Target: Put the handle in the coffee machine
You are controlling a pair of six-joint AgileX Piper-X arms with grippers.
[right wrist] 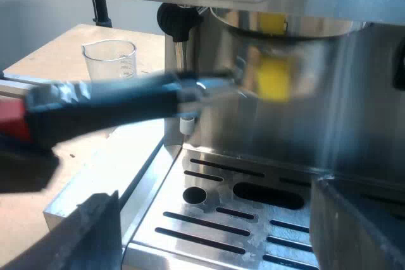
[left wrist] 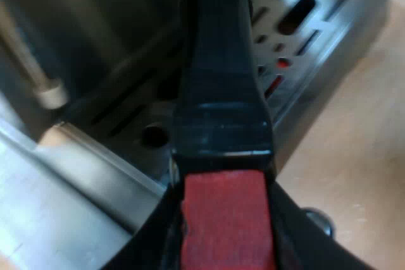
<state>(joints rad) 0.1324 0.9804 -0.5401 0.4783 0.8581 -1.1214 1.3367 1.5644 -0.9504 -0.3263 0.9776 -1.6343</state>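
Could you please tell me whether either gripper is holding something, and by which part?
The left gripper holds the dark handle by its red end, over the drip tray. The right gripper is open and holds nothing.

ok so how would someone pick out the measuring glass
Start at the steel espresso machine. On the pale wooden table beside it, beyond the holder's dark handle, stands the measuring glass. It is the only clear thing there, a small cup with printed marks, while its neighbours are steel or black.
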